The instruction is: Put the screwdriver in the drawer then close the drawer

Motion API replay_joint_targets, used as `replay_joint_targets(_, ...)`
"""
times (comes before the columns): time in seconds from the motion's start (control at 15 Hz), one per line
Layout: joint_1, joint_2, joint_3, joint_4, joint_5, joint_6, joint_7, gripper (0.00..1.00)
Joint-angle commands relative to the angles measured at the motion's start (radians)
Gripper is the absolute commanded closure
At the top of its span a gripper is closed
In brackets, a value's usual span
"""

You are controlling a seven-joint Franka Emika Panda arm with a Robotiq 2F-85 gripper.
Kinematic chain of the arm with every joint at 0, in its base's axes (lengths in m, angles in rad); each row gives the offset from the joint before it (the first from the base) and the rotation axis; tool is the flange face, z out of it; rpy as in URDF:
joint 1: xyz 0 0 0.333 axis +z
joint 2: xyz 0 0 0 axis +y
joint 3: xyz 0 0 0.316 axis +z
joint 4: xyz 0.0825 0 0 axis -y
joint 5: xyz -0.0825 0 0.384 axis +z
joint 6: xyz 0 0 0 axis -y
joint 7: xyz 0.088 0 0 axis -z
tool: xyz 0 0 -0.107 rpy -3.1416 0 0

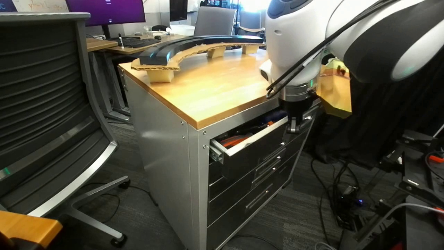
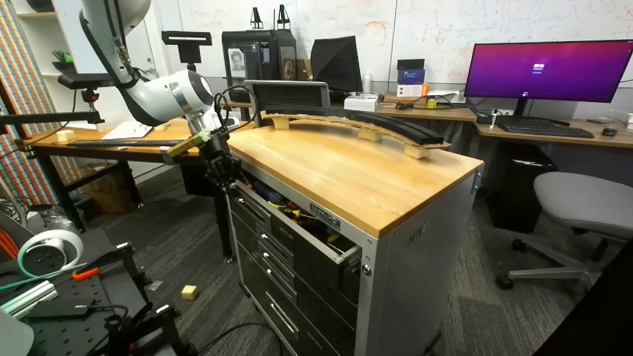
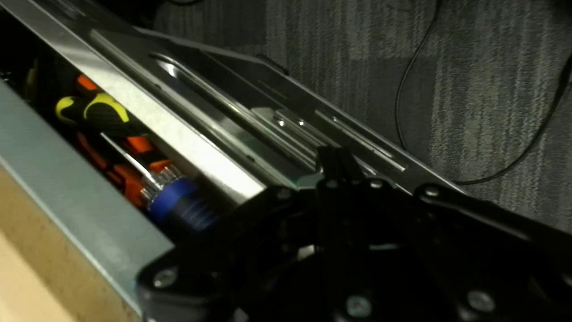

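The drawer, the uppermost grey one, stands partly open; its front rim shows in both exterior views (image 1: 258, 136) (image 2: 296, 226) and in the wrist view (image 3: 165, 127). My gripper hangs pointing down at the outer side of the drawer front, near one end of it, in both exterior views (image 1: 293, 129) (image 2: 230, 186). In the wrist view its fingertips (image 3: 337, 154) are together with nothing seen between them. I cannot tell whether they touch the drawer front. The small black screwdriver cannot be made out; it is hidden or out of view.
A blue-handled tool (image 3: 178, 201), a yellow-black handle (image 3: 105, 109) and orange-handled tools lie in the drawer. The wooden worktop (image 2: 341, 173) overhangs it and bears a curved black piece (image 2: 400, 127) on blocks. A chair (image 1: 52, 104) stands beside the cabinet.
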Motion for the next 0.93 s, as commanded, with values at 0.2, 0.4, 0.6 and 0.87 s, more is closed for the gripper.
replay_joint_targets(0.2,0.052,0.084,-0.017,0.147,-0.232,-0.052,0.109,0.95)
replay_joint_targets(0.4,0.080,0.059,-0.012,0.131,-0.343,-0.091,0.209,0.95)
replay_joint_targets(0.6,0.082,0.020,0.016,0.107,-0.435,-0.118,0.315,0.95)
replay_joint_targets(0.87,0.034,-0.082,0.090,0.037,-0.381,-0.105,0.278,0.55)
